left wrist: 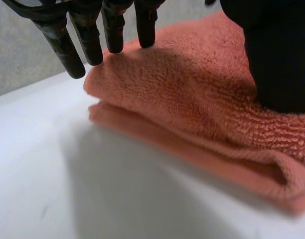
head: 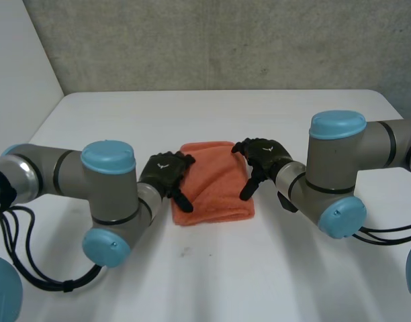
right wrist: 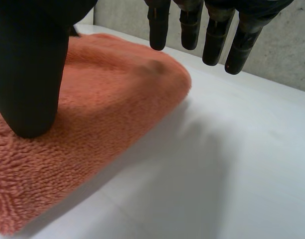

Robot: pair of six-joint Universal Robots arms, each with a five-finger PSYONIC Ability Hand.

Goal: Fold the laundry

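White table carries a folded orange towel, likely soft, light and floppy. The left hand and right hand rest open at its side edges; the corners look best for pinching.

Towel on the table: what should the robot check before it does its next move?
1. Orange towel folded, lying on the white table: ok.
2. Left hand at the towel's left edge, fingers straight: ok.
3. Right hand at its right edge, fingers straight: ok.
4. Towel pinched by a hand: not ok, thumbs only rest on it.
5. Layer edges line up: not ok, lower layer sticks out.
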